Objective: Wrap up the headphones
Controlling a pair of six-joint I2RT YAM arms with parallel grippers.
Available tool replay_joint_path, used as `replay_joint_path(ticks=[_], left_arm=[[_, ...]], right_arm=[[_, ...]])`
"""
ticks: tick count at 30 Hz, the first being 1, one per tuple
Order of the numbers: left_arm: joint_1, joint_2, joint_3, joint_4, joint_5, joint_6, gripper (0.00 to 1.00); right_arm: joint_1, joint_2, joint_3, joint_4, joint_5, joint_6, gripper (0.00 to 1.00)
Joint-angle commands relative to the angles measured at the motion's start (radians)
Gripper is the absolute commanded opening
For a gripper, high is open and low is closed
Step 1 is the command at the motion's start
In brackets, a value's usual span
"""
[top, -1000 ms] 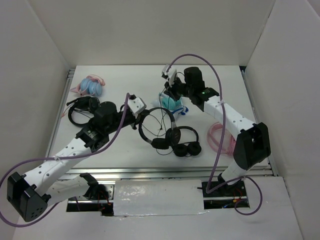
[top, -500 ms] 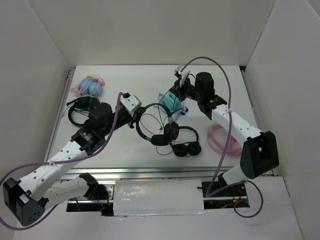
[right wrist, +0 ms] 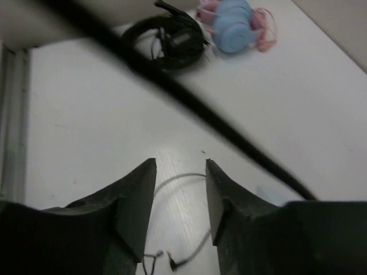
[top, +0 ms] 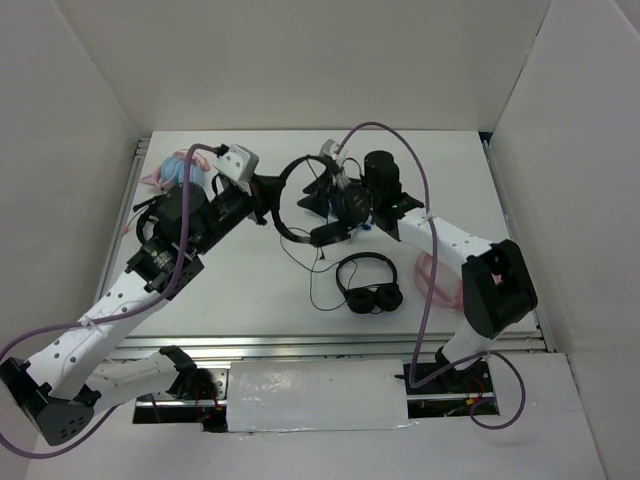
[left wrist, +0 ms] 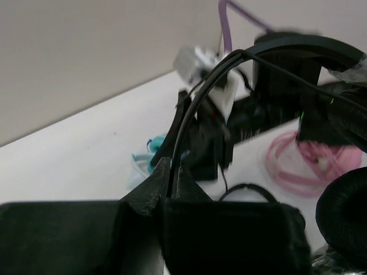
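- Left gripper (left wrist: 170, 169) is pinched tight on the thin band of the headphones (top: 330, 234). In the left wrist view the two fingers are pressed together with the band coming straight out from between them.
- The headphones are up off the table (top: 240, 290), in the upper middle of the overhead view. They sit between the two arms, with the band arcing round and one earcup hanging at the lower end.
- Their cable (top: 311, 290) dangles down from that earcup. It makes a loose loop on the table, just left of the other black pair (top: 372, 293).
- That other pair lies flat on the table, a bit right of centre in the overhead view.
- Right gripper (right wrist: 179, 200) is a little under half open with nothing between the fingers. A blurry black band runs diagonally across its view, but above the fingers, not in them.
- From overhead I honestly can't tell whether the right fingers touch the headphones; it's all black on black there.
- A pink coil of cord (top: 437, 275) sits on the right side of the table, beside the right arm.
- A blue and pink bundle (top: 180, 170) is in the upper left corner, with a black headset (right wrist: 166, 37) just beside it.
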Motion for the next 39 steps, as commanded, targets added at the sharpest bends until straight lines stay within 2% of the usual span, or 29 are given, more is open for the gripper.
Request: replay_joint_path(ticks=[1,2,3,7,11,13,19,21,25,30,31,35,36,37,39], left_arm=[[-0.005,0.015,0.15,0.11,-0.048,-0.094,0.0],[-0.005,0.041,0.207,0.091,-0.049,-0.094,0.0],[-0.005,0.057,0.242,0.075,-0.051,-0.091,0.0],[-0.005,0.115,0.399,-0.005,-0.075,-0.07,0.0],[-0.005,0.161,0.546,-0.063,-0.191,-0.059,0.0],[-0.005,0.189,0.607,-0.084,-0.221,-0.056,0.0],[-0.003,0.236,0.713,-0.129,-0.276,-0.035,0.0],[-0.003,0.235,0.709,-0.127,-0.279,-0.033,0.0],[-0.003,0.184,0.632,-0.091,-0.262,-0.041,0.0],[-0.003,0.131,0.531,-0.048,-0.301,-0.048,0.0],[-0.003,0.127,0.529,-0.052,-0.313,-0.051,0.0],[-0.003,0.089,0.482,-0.04,-0.308,-0.058,0.0],[-0.002,0.065,0.448,-0.007,-0.299,-0.064,0.0],[-0.003,0.055,0.434,-0.002,-0.295,-0.065,0.0],[-0.003,0.032,0.414,-0.006,-0.284,-0.077,0.0]], right_arm=[[0.029,0.103,-0.015,0.266,-0.108,0.197,0.58],[0.052,0.129,-0.013,0.379,-0.118,0.227,0.62],[0.064,0.158,-0.006,0.423,-0.12,0.303,0.66],[0.124,0.312,0.091,0.485,-0.105,0.405,0.69],[0.168,0.39,0.048,0.647,-0.097,0.572,0.69],[0.185,0.407,0.028,0.698,-0.096,0.601,0.7],[0.233,0.447,-0.007,0.69,-0.083,0.62,0.72],[0.231,0.453,-0.038,0.719,-0.071,0.641,0.72],[0.201,0.426,-0.091,0.893,-0.033,0.736,0.74],[0.153,0.318,-0.154,0.878,0.082,0.738,0.74],[0.141,0.305,-0.165,0.87,0.11,0.726,0.81],[0.11,0.22,-0.223,0.841,0.237,0.709,0.85],[0.102,0.209,-0.231,0.844,0.271,0.712,0.95],[0.095,0.194,-0.239,0.844,0.303,0.715,0.98],[0.073,0.15,-0.24,0.818,0.39,0.685,1.0]])
